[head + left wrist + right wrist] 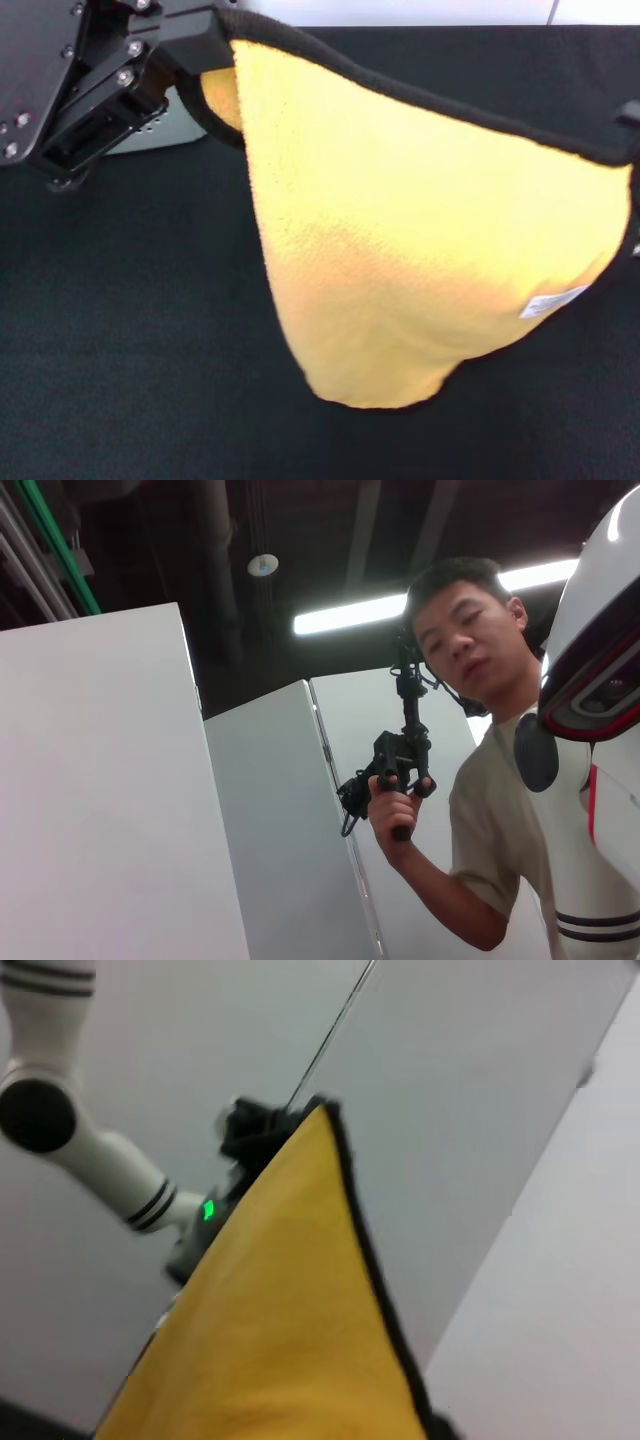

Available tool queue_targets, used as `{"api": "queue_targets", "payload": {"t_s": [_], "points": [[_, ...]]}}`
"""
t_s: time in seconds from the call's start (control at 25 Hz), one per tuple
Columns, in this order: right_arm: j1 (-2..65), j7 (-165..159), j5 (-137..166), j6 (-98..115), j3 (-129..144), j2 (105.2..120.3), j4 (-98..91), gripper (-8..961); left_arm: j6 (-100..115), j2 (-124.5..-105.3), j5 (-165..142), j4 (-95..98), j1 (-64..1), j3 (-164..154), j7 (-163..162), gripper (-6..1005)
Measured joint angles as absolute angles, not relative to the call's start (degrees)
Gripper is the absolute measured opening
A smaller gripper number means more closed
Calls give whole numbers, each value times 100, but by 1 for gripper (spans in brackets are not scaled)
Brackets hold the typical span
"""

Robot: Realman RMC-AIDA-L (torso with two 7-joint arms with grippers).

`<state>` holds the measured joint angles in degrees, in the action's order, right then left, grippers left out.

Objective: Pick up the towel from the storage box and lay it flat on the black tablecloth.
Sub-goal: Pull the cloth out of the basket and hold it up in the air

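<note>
Out of the storage box [176, 128] and hanging in the air: towel [400, 230] at the centre of the head view, spread between both arms above the black tablecloth [120, 350]. Pick-up done, by the look of it; left to do, lowering and laying flat, with no part of the cloth seen resting on the table yet.

Left gripper [222, 45] at 11 o'clock, fingers pinched tight on one upper corner. Right gripper [631, 112] only a dark sliver at the 3 o'clock edge; cannot tell its hold, though the top hem runs taut toward it.

Soft yellow-orange terry, fine nubby pile, edged in black trim along the top. Sagging into a rounded pouch toward 6 o'clock, lower edge curled under. Small white tag [552, 301] at 4 o'clock on the cloth. Box a pale grey plastic patch at 10 o'clock, mostly hidden behind the left arm. Tablecloth matte, plain, lightly rumpled, far wider than the towel.
</note>
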<state>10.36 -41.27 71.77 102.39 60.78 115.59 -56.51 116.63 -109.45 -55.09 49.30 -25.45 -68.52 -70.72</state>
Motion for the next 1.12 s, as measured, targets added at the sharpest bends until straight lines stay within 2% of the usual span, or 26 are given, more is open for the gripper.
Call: {"api": "queue_targets", "payload": {"t_s": [0.32, 0.64, 0.96, 1.12], "points": [[1045, -3584, 6293, 10966, 6022, 11565, -4964, 618, 11654, -11004, -5560, 4817, -2494, -6760, -6981, 12], [1605, -3584, 6630, 11846, 6483, 11569, -4304, 577, 11653, -11054, -5574, 4480, -2566, -6753, -6643, 12], [1786, -3746, 6676, 12227, 6678, 11556, -4216, 575, 11651, -11074, -5610, 4340, -2617, -6750, -6564, 12], [1745, -4126, 6655, 12302, 6521, 11484, -4243, 577, 11648, -11075, -5611, 4340, -2591, -6749, -6545, 12]]}}
